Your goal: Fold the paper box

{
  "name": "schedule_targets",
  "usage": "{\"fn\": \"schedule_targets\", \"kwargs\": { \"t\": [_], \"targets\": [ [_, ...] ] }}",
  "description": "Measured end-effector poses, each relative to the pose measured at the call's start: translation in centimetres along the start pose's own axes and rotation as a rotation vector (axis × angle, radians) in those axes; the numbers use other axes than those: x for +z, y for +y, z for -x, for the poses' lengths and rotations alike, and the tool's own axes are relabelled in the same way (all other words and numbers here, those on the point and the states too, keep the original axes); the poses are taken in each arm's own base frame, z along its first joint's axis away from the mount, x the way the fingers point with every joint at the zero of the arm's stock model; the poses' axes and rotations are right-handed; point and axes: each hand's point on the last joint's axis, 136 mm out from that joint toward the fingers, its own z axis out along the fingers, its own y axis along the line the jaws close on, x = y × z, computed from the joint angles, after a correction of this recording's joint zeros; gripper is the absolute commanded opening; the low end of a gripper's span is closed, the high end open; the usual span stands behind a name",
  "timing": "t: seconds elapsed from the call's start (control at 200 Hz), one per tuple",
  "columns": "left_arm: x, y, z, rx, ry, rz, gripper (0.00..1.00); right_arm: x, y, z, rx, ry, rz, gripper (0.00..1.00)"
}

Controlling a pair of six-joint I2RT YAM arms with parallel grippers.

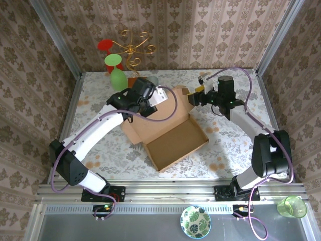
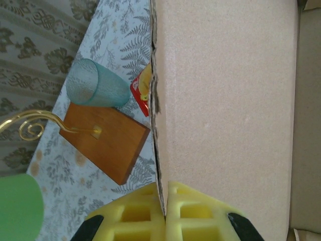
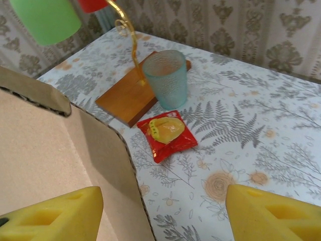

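The paper box (image 1: 170, 133) is lying open on the table (image 1: 235, 150). The left gripper (image 2: 164, 201) is pinching its wall. The right gripper (image 3: 163, 201) is gaping wide beside it. A red snack packet (image 3: 167, 131) is lying by the blue-green cup (image 3: 166, 75).

i see walls (image 1: 200, 30) papered in a pale damask pattern across the top and down both sides of the overhead frame. metal posts (image 1: 54, 36) run along the corners. the surface (image 1: 225, 150) has a grey fern-and-flower print. an aluminium rail (image 1: 165, 192) crosses the bottom, with a dark grey ledge (image 1: 140, 226) below it. the light is soft and even.
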Motion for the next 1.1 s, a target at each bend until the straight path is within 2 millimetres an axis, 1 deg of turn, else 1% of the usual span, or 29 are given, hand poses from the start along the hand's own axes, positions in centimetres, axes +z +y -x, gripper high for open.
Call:
{"fn": "schedule_targets", "kwargs": {
  "t": [0.155, 0.35, 0.46, 0.585, 0.625, 0.655, 0.675, 0.695, 0.735, 0.83, 0.89, 0.92, 0.99, 1.05, 1.1],
  "targets": [
    [0.1, 0.4, 0.3, 0.047, -0.01, 0.012, 0.0, 0.8, 0.6, 0.7, -0.033, -0.009, 0.066, 0.63],
    [0.6, 0.9, 0.7, 0.089, -0.019, 0.017, 0.0, 2.1, 1.7, -0.1, -0.04, 0.014, 0.129, 0.58],
    [1.0, 1.3, 0.7, 0.104, -0.02, 0.015, 0.0, 2.5, 2.2, -0.6, -0.05, 0.03, 0.142, 0.49],
    [1.1, 1.7, 0.8, 0.112, -0.022, 0.018, 0.0, 2.5, 2.3, -0.5, -0.058, 0.032, 0.146, 0.32],
    [1.1, 1.9, 0.8, 0.109, -0.023, 0.021, 0.05, 2.4, 2.3, -0.4, -0.068, 0.031, 0.146, 0.26],
    [1.1, 2.0, 0.9, 0.108, -0.026, 0.022, 0.12, 2.5, 2.4, -0.4, -0.072, 0.032, 0.147, 0.19],
    [1.1, 2.0, 1.0, 0.106, -0.028, 0.022, 0.18, 2.5, 2.4, -0.4, -0.068, 0.034, 0.145, 0.12],
    [1.0, 2.0, 1.0, 0.108, -0.032, 0.022, 0.24, 2.5, 2.4, -0.4, -0.078, 0.033, 0.145, 0.06],
    [1.0, 2.2, 1.2, 0.099, -0.039, 0.026, 0.32, 2.5, 2.5, -0.5, -0.083, 0.035, 0.148, 0.0],
    [0.7, 2.8, 2.1, 0.047, -0.07, 0.043, 0.48, 2.7, 2.8, -0.9, -0.091, 0.05, 0.143, 0.0],
    [0.2, 3.4, 2.5, -0.026, -0.092, 0.061, 0.58, 2.7, 2.6, -1.2, -0.102, 0.049, 0.126, 0.0],
    [-0.1, 3.7, 2.5, -0.075, -0.1, 0.068, 0.6, 2.6, 2.6, -1.5, -0.107, 0.048, 0.116, 0.0],
    [-1.3, 5.0, 2.0, -0.221, -0.116, 0.09, 0.6, 2.0, 2.7, -2.2, -0.114, 0.055, 0.1, 0.0],
    [-3.1, 6.6, 1.1, -0.376, -0.141, 0.107, 0.59, 1.3, 2.5, -2.7, -0.117, 0.056, 0.088, 0.0],
    [-5.0, 7.7, -0.1, -0.496, -0.171, 0.122, 0.57, 0.7, 2.2, -3.0, -0.117, 0.054, 0.074, 0.0]
  ]
}}
